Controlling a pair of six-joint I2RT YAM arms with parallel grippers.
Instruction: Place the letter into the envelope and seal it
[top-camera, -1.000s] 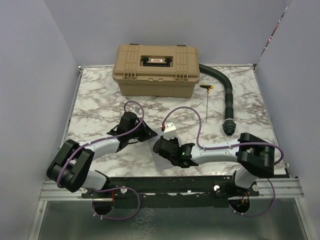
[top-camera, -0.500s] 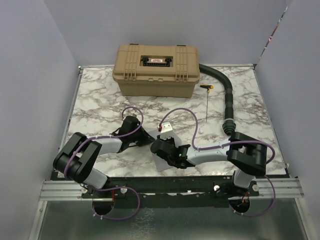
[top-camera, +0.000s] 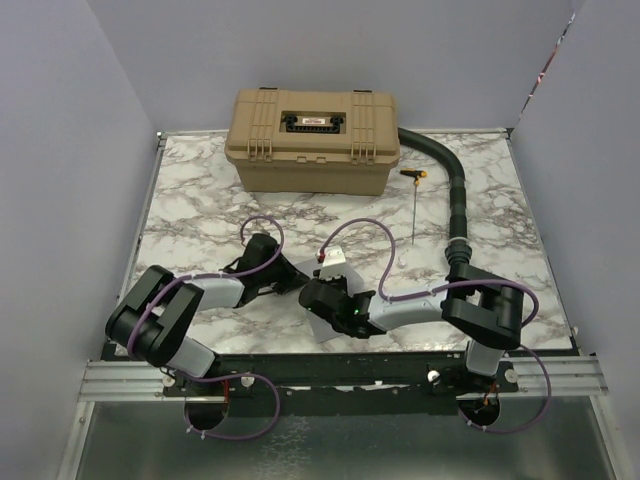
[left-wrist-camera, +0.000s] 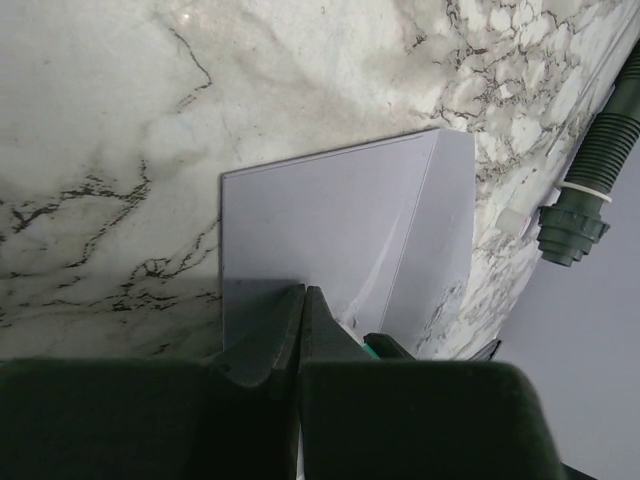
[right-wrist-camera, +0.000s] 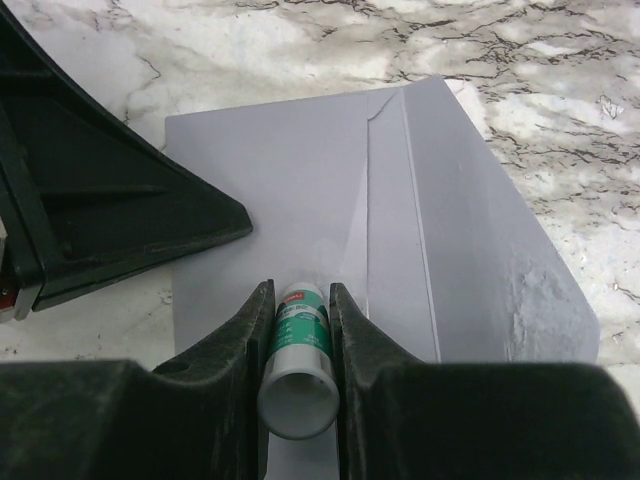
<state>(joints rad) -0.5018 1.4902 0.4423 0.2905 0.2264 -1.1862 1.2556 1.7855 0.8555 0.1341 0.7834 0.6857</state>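
My left claw is clenched, its two fingers pressed flat together with nothing between them. Their tips are over the body of the envelope, which lies flat on the marble table and stretches away straight ahead of that claw.

My right claw is grasping a glue stick, a white tube with a green label, pinched lengthwise between both fingers. The closed end of the tube faces back toward the wrist camera. The other end points forward and down at the envelope, close beside the crease of the flap. Whether it is touching the paper I cannot tell.

Seen from the right claw, the body of the envelope spreads ahead and to the left. The flap is folded open and lies ahead and to the right. The dark left claw sits just to the left of the right one, over the envelope's left edge.

From overhead, both claws meet over the envelope near the front of the table. Well beyond them stands a tan case. Off to the right of the right claw are a black ribbed hose and a thin screwdriver.
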